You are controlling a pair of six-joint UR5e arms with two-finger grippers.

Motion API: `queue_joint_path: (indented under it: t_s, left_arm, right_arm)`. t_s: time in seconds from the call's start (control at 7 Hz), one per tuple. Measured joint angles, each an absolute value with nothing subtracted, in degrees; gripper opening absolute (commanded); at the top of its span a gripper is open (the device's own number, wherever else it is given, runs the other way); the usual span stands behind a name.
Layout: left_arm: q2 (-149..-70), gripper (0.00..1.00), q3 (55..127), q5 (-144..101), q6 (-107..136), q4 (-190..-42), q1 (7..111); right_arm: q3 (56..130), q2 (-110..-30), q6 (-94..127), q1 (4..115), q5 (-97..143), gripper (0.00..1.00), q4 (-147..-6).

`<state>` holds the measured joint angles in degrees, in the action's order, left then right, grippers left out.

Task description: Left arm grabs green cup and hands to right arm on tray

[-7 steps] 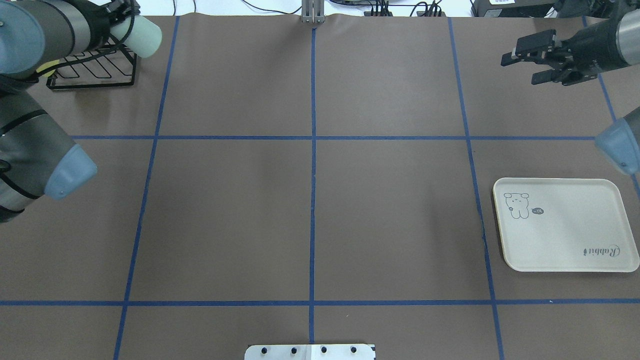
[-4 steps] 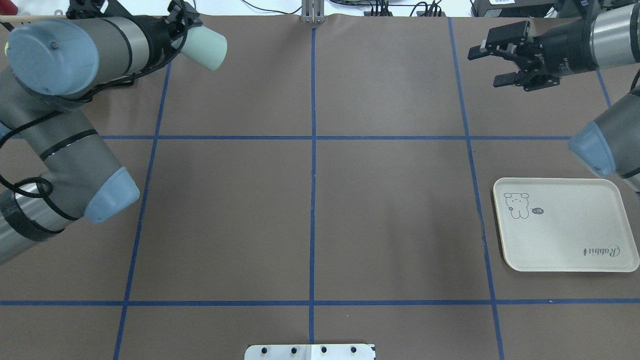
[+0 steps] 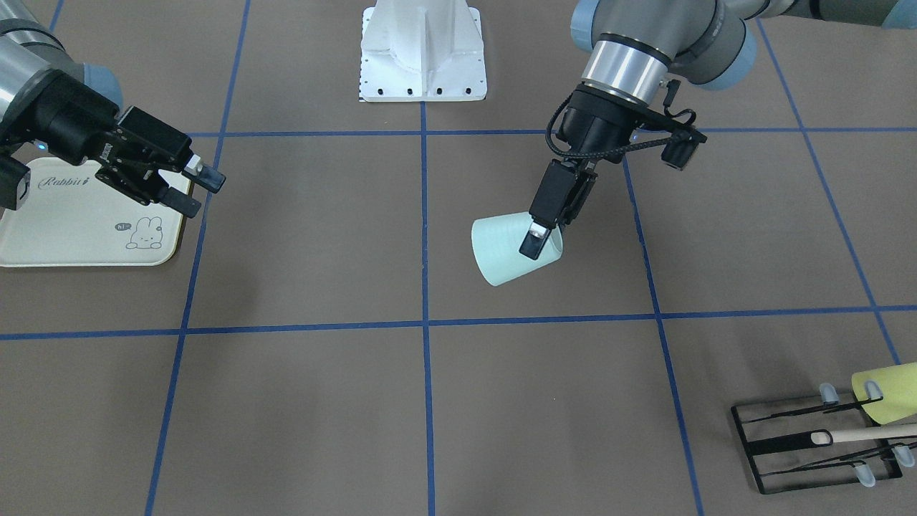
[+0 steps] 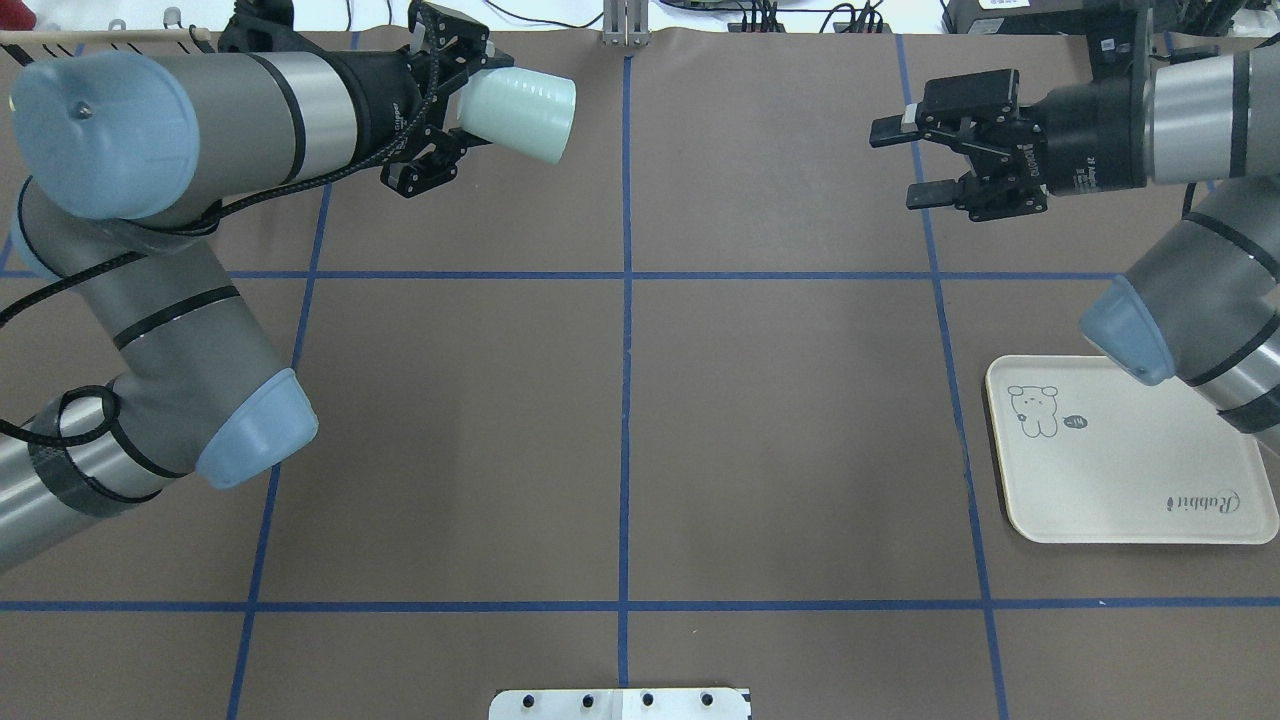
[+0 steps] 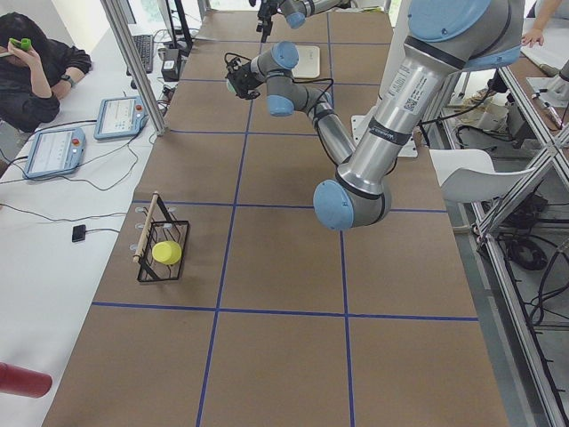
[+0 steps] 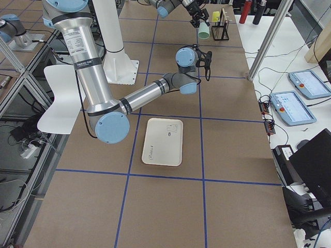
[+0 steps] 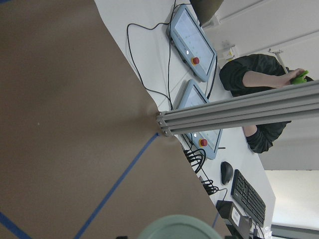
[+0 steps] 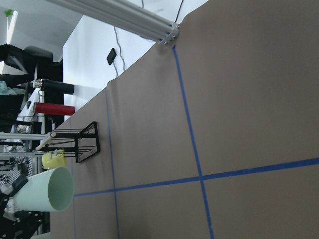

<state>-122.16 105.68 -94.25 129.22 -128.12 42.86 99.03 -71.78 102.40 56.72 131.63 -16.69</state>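
My left gripper (image 4: pixel 468 106) is shut on the pale mint-green cup (image 4: pixel 522 115) and holds it on its side above the far left of the table, mouth toward the centre. In the front view the cup (image 3: pixel 501 251) hangs left of the left gripper (image 3: pixel 531 246). The cup's rim shows at the bottom of the left wrist view (image 7: pixel 182 228), and the cup also shows in the right wrist view (image 8: pixel 45 196). My right gripper (image 4: pixel 902 165) is open and empty, far right, pointed at the cup with a wide gap between. The cream tray (image 4: pixel 1130 480) lies near right, bare.
A black wire rack (image 3: pixel 817 444) with a yellow-green cup (image 3: pixel 885 390) and a wooden stick stands at the far left corner of the table. The right arm's elbow (image 4: pixel 1125 325) hangs over the tray's far edge. Operators' tablets and cables lie beyond the far edge.
My left arm has carried the green cup away from the rack and rightward toward the centre. My right gripper has moved left toward the centre and stayed open.
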Motion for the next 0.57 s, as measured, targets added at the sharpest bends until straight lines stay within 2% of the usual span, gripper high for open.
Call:
queue_joint_path:
  t_s: [0.57]
  left_arm:
    - [-121.59,0.29,110.86,-103.0,145.85,-130.2,42.97]
  right_arm:
    - [99.14,-69.55,102.28,50.61,128.05,0.99,-5.42]
